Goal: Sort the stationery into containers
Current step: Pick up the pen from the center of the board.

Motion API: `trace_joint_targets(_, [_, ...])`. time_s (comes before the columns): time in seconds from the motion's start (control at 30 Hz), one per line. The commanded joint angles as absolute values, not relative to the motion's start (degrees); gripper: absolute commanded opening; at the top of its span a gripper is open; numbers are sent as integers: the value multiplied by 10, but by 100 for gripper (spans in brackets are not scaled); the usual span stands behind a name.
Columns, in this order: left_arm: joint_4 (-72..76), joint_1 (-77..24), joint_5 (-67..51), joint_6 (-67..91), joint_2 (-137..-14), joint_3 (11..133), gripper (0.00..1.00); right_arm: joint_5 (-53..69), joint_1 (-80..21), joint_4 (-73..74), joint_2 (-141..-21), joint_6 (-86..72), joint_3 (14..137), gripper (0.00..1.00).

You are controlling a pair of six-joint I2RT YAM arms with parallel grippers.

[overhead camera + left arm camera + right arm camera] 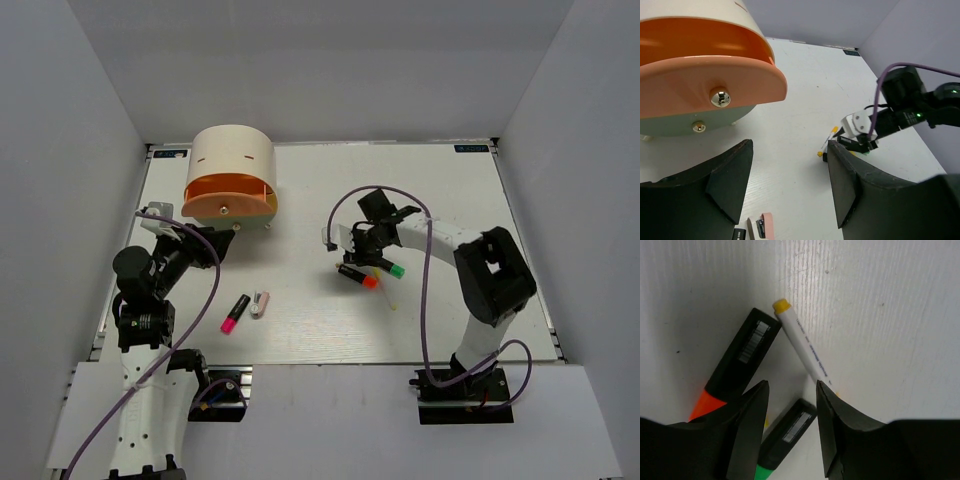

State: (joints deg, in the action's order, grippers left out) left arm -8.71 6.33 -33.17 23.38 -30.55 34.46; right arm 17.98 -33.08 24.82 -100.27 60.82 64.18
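On the right half of the table, four pieces lie close together: the orange highlighter, the green highlighter, a white pen with yellow ends and a thin cream stick with a yellow tip. The right gripper hangs just over them with its fingers spread, holding nothing. The black end of the green highlighter shows in the gap, down on the table. The tip of the stick lies just beside the end of the orange highlighter.

On the left side, the left gripper is also spread and empty. It is in front of the box, whose orange drawer stands out, its knob facing the fingers. The pink highlighter and the white-pink piece lie side by side near the front edge, well apart from the drawer.

I judge the highlighters to be light, stiff plastic with smooth bodies, so they may slip or turn if pinched near the cap. The best hold is across the black body, at the middle. The stick looks lighter and much thinner, and it may roll away, so the fingers must go down to the table on both sides of its middle. Because the four lie so near each other, closing on one may push its neighbour.
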Motion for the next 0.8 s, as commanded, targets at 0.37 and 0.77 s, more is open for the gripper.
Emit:
trace_joint_targets(0.37, [-71, 68, -352, 230, -303, 344, 71, 222, -301, 391, -1134, 803, 794, 51])
trace_joint_targets(0.77, [-71, 68, -352, 230, -303, 344, 71, 209, -301, 467, -1168, 838, 837, 51])
